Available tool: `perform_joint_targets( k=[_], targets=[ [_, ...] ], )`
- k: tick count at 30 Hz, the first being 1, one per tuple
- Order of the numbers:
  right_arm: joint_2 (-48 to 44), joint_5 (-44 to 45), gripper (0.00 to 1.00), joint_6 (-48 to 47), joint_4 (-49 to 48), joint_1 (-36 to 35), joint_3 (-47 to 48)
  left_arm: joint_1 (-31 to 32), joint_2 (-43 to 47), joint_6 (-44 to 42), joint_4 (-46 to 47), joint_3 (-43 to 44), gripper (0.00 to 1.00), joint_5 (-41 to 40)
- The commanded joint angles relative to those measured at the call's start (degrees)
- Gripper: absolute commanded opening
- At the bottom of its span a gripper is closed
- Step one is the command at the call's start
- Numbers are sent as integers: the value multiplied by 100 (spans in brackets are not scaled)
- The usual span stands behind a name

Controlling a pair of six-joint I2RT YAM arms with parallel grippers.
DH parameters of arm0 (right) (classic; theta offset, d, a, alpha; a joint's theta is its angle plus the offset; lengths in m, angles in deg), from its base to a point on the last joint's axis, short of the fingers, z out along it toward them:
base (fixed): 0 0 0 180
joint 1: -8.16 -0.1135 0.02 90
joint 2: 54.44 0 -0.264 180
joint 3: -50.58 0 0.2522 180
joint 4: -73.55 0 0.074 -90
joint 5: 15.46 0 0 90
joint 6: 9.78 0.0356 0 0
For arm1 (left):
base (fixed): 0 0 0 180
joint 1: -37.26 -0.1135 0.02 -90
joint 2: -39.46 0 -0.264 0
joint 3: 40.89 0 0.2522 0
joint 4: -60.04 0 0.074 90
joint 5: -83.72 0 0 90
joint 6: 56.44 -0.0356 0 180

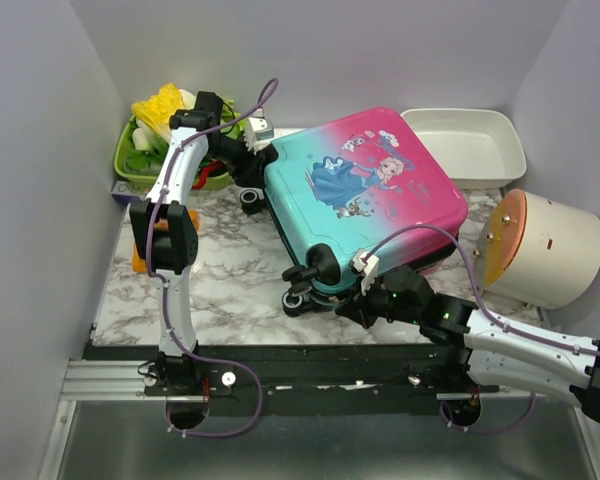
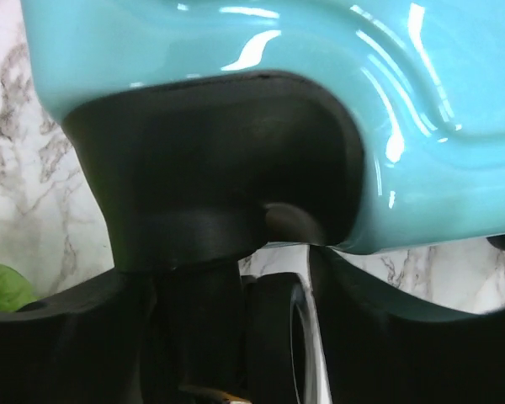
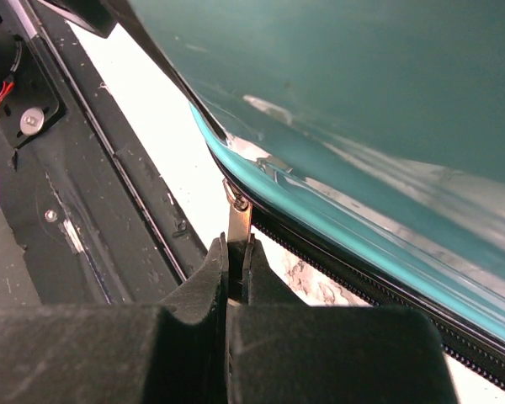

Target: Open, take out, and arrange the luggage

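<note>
Found the luggage (image 1: pixel 370 190) lying flat on the marbled table (image 1: pixel 230 290), centre-right, printed shell up, just in front of the white tray (image 1: pixel 465 140) and close beside the green basket (image 1: pixel 125 170) at far left. Shut, to judge by the closed seam along the near edge. Judged a rigid, glossy hard shell: probably light for its bulk, likely to skate on the smooth tabletop when tugged, too slick and too wide for a two-finger pinch across the body. Better taken by the small hardware: zipper pull, wheels, shell lip once parted. Saw the right gripper (image 3: pixel 236 252) pressed together on the metal zipper pull (image 3: pixel 238 220) at the near edge, with the tab flat between the pads and the zipper track (image 3: pixel 379 295) leading off under the teal rim. Placed the left gripper (image 1: pixel 250 182) at the far-left corner, fingers either side of a black wheel (image 2: pixel 273 337) beneath its housing (image 2: pixel 210 168); not yet clamped, merely straddling. Reckoned that hold useful as an anchor against sliding during the zip draw. Read the long axis as running across the table from left toward right-rear, slightly skewed to the table edge: teal wheeled end toward the left arm, pink end toward the tray. Marked the thin tab and the zipper tape as likely weak points; advise pulling along the track, never away from it.
</note>
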Motion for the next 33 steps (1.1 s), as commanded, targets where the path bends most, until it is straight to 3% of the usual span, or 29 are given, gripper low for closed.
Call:
perform_joint_targets(
  k=[1,3,4,5,10,13,14,15,18,21,23,25,26,28,33],
  targets=[
    [-183,240,1,28,-931,15,153,77,-96,27,138,132,65,-101],
    [-192,231,1,28,-931,15,145,77,9,27,243,-52,49,-155],
    [-201,231,1,20,-931,6,145,77,53,53,278,-131,29,-155],
    [-201,257,1,28,-931,6,145,77,132,183,366,-297,0,-224],
    [-288,415,1,72,-904,6,74,-133,641,982,1112,-930,0,-104],
    [-376,495,1,116,-904,15,4,-590,1466,1852,2339,-2264,0,1275],
    [-420,486,1,81,-904,15,-5,-600,2017,2359,2997,-2729,0,1469],
    [-473,704,1,98,-896,15,-31,-591,2318,3635,4543,-3769,0,1445],
    [-842,994,1,90,-843,15,-145,-469,3540,5425,7245,-5831,0,805],
    [-1262,1319,1,19,-598,23,-207,-442,4516,6562,9234,-7393,0,461],
    [-1431,1513,1,-68,-413,15,-216,-398,5104,7118,9550,-7908,0,-196],
    [-1598,1856,1,-156,-412,24,-198,-223,5396,7155,9192,-8296,0,-680],
    [-1625,1970,1,-313,-247,41,-190,-152,5624,7111,8947,-8358,0,-1335],
    [-1616,2305,1,-411,-140,94,-84,-20,5862,7102,8471,-8586,0,-1735],
    [-1265,2104,1,-499,-157,638,30,50,7416,7698,8743,-9797,0,-2323]
  ],
)
